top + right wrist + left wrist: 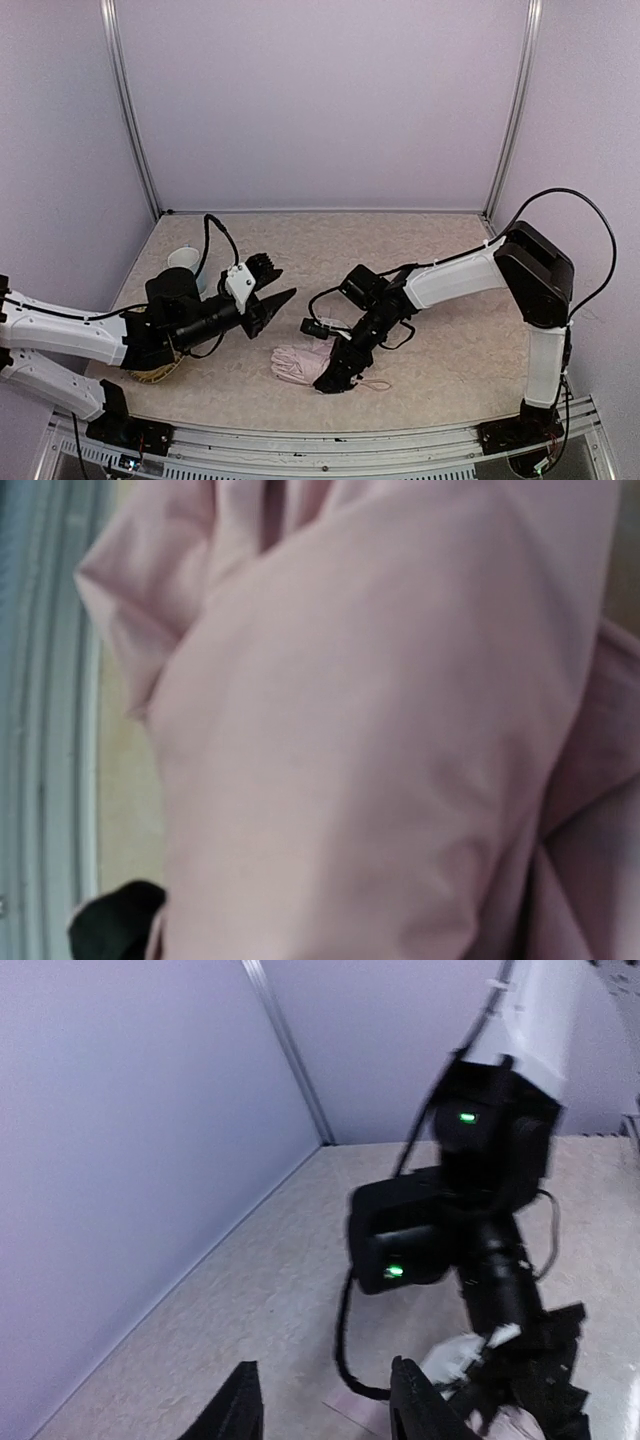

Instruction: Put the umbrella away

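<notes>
The umbrella [298, 362] lies folded on the table near the front, a bundle of pale pink fabric, with a thin strap [376, 384] trailing to its right. My right gripper [337, 374] is down on the bundle's right end and shut on it. Pink umbrella fabric [380, 730] fills the right wrist view and hides the fingers. My left gripper [272, 282] hovers up and to the left of the umbrella, apart from it, open and holding nothing. In the left wrist view the left gripper [330, 1410] points at the right arm's wrist [440, 1230], with a bit of pink fabric [522, 1426] at the bottom right.
A woven basket [155, 373] sits under my left arm near the front left. A white round object [185, 257] stands at the back left. Purple walls with metal posts [130, 110] close in the table on three sides. A metal rail [330, 440] runs along the front edge.
</notes>
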Motion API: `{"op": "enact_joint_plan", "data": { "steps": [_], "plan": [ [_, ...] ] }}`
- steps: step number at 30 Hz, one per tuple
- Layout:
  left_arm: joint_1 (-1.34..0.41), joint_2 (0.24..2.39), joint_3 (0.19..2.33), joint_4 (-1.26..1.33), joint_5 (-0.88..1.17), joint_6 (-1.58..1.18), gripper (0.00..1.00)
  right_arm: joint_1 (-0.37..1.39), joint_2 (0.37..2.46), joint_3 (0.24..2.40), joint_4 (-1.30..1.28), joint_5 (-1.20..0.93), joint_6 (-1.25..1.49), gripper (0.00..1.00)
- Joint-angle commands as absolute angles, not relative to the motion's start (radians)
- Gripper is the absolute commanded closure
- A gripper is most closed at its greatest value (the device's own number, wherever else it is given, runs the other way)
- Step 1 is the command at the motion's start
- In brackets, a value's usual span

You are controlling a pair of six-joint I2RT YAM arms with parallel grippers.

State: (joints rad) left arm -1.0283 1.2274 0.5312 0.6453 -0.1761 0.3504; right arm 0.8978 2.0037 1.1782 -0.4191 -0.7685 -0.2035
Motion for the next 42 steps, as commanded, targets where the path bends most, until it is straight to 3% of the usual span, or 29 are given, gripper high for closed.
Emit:
{"op": "enact_joint_plan", "data": {
  "steps": [1, 4, 11, 14, 19, 26, 31, 35, 39, 42],
  "plan": [
    [-1.142, 1.174, 0.394, 0.517, -0.002, 0.435, 0.49, 0.863, 2.147, 1.152, -0.725, -0.726, -0.238, 1.00],
    [-1.191, 1.221, 0.384, 0.451, -0.002, 0.524, 0.34, 0.855, 2.180, 1.199, -0.777, -0.756, -0.281, 1.00],
    [-1.168, 1.472, 0.527, 0.377, -0.053, 0.699, 0.20, 0.823, 2.220, 1.247, -0.860, -0.781, -0.331, 1.00],
    [-1.137, 1.578, 0.585, 0.384, -0.085, 0.709, 0.19, 0.820, 2.230, 1.244, -0.860, -0.796, -0.330, 1.00],
    [-1.052, 1.637, 0.633, 0.312, 0.140, 0.724, 0.19, 0.821, 2.194, 1.216, -0.851, -0.797, -0.324, 1.00],
    [-1.034, 1.750, 0.654, 0.299, 0.206, 0.697, 0.19, 0.813, 2.176, 1.217, -0.851, -0.802, -0.332, 1.00],
    [-0.990, 1.795, 0.676, 0.288, 0.289, 0.637, 0.27, 0.812, 2.177, 1.218, -0.821, -0.815, -0.320, 1.00],
    [-0.989, 1.806, 0.680, 0.278, 0.313, 0.609, 0.47, 0.810, 2.161, 1.223, -0.785, -0.827, -0.298, 1.00],
    [-0.989, 1.824, 0.683, 0.277, 0.346, 0.578, 0.63, 0.802, 2.133, 1.230, -0.758, -0.809, -0.273, 0.82],
    [-0.989, 1.845, 0.692, 0.263, 0.350, 0.550, 0.66, 0.792, 2.105, 1.224, -0.714, -0.805, -0.244, 0.70]
  ]
}}
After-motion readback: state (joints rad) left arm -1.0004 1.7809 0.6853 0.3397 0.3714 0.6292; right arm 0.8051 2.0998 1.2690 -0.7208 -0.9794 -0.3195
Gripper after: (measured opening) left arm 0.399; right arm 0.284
